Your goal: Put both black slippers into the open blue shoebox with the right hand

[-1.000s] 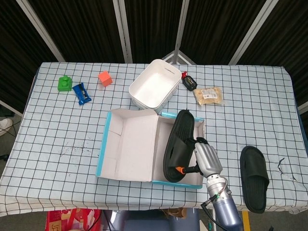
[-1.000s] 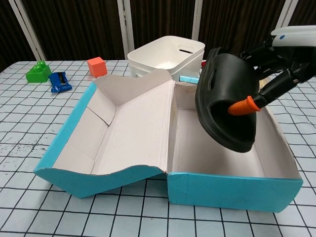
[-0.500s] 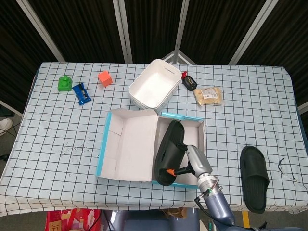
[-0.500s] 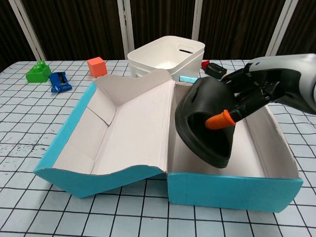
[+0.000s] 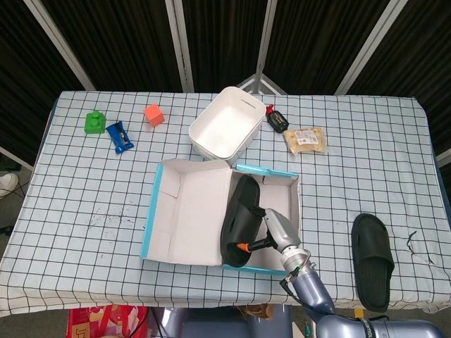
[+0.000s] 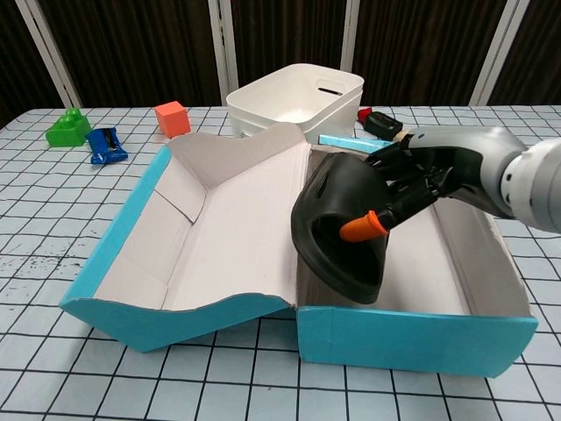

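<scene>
The right robot hand reaches in from the right, fingers curled around its load, orange-tipped thumb tucked into its opening.

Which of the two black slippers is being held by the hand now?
The slipper over the blue shoebox, gripped by the right hand. The other slipper lies flat on the table, right of the box, untouched.

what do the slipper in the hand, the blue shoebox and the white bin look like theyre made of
Slipper: looks like matte black moulded foam or rubber, one seamless piece with vent holes.
Shoebox: cardboard by the look, blue outside, plain pale inside, with folded flaps and creases.
White bin: probably smooth moulded plastic, with rounded corners and a cut handle slot.
</scene>
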You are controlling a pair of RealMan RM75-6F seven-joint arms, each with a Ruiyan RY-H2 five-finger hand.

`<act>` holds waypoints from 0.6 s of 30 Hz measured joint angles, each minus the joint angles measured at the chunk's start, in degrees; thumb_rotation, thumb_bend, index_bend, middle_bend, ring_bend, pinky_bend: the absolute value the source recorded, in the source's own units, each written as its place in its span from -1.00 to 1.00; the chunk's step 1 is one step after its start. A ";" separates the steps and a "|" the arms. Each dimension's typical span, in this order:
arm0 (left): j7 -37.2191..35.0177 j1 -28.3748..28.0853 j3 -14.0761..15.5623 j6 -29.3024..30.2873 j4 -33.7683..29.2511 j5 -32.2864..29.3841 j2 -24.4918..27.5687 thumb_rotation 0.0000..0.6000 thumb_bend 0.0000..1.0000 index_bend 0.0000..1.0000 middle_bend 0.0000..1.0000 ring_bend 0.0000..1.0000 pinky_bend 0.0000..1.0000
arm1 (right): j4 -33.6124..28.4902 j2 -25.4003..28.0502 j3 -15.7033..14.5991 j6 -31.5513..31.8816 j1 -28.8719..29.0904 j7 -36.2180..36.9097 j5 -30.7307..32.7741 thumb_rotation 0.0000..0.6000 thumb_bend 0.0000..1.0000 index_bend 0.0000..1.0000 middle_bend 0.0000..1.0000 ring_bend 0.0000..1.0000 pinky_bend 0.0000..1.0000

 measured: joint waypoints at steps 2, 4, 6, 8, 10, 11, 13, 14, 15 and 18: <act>0.05 -0.01 -0.03 0.00 0.02 -0.04 -0.01 1.00 -0.26 -0.94 -1.00 -1.00 -0.94 | 1.24 -0.28 -0.19 -0.66 0.12 1.27 -0.32 1.00 -0.51 0.32 -0.33 -0.33 -0.73; 0.12 -0.03 -0.03 -0.05 0.03 -0.06 -0.03 1.00 -0.26 -0.94 -1.00 -1.00 -0.94 | 2.20 -0.48 -0.40 -1.17 0.19 2.25 -0.62 1.00 -0.50 0.32 -0.33 -0.33 -0.73; 0.24 -0.06 -0.01 -0.13 0.02 -0.09 -0.06 1.00 -0.26 -0.94 -1.00 -1.00 -0.94 | 3.18 -0.71 -0.57 -1.68 0.25 3.34 -1.00 1.00 -0.50 0.32 -0.33 -0.33 -0.73; 0.37 -0.10 0.01 -0.17 -0.03 -0.04 -0.08 1.00 -0.26 -0.94 -1.00 -1.00 -0.94 | 4.09 -0.99 -0.78 -2.23 0.31 4.39 -1.47 1.00 -0.50 0.32 -0.33 -0.33 -0.73; 0.44 -0.07 0.02 -0.04 -0.08 0.04 -0.11 1.00 -0.26 -0.94 -1.00 -1.00 -0.94 | 4.91 -1.26 -1.12 -2.67 0.40 4.93 -1.97 1.00 -0.50 0.32 -0.33 -0.33 -0.73; 0.46 -0.06 0.02 0.00 -0.10 0.05 -0.12 1.00 -0.26 -0.94 -1.00 -1.00 -0.94 | 5.49 -1.45 -1.44 -2.97 0.49 5.16 -2.31 1.00 -0.49 0.32 -0.33 -0.33 -0.73; 0.42 0.00 0.02 0.11 -0.11 0.06 -0.11 1.00 -0.26 -0.94 -1.00 -1.00 -0.94 | 6.43 -1.74 -1.96 -3.33 0.63 5.38 -2.83 1.00 -0.47 0.32 -0.33 -0.33 -0.73; 0.38 0.02 0.01 0.15 -0.11 0.07 -0.09 1.00 -0.26 -0.94 -1.00 -1.00 -0.94 | 7.13 -1.96 -2.36 -3.52 0.73 5.46 -3.28 1.00 -0.47 0.33 -0.33 -0.33 -0.73; 0.32 0.03 0.01 0.18 -0.10 0.08 -0.08 1.00 -0.26 -0.94 -1.00 -1.00 -0.94 | 7.71 -2.13 -2.73 -3.64 0.80 5.46 -3.74 1.00 -0.47 0.33 -0.33 -0.33 -0.73; 0.07 0.05 -0.04 0.19 -0.02 0.00 -0.02 1.00 -0.26 -0.94 -1.00 -1.00 -0.94 | 9.74 -2.64 -4.55 -4.01 1.02 5.02 -5.51 1.00 -0.46 0.32 -0.33 -0.33 -0.73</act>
